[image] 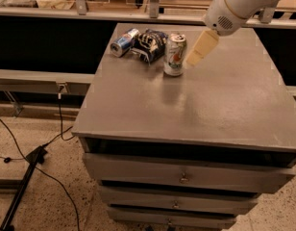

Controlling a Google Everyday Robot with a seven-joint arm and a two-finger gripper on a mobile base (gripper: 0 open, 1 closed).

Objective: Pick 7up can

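Gripper (196, 57) held just beside the upright 7up can (175, 54) on the grey table (210, 109)

The 7up can is seen standing toward 12 o'clock of the table top, slightly left of the middle, its silver top up. The gripper is found at 3 o'clock of the can, slanted down toward it from the white arm (234, 6) at 1 o'clock; contact with the can cannot be made out, and whether the gripper is open or closed cannot be told. At 10 o'clock of the 7up can a dark blue and white snack bag (150, 43) is laid, with a blue, silver and red can (124, 42) on its side just beyond it. Drawers (184, 177) are seen below the top, at 6 o'clock
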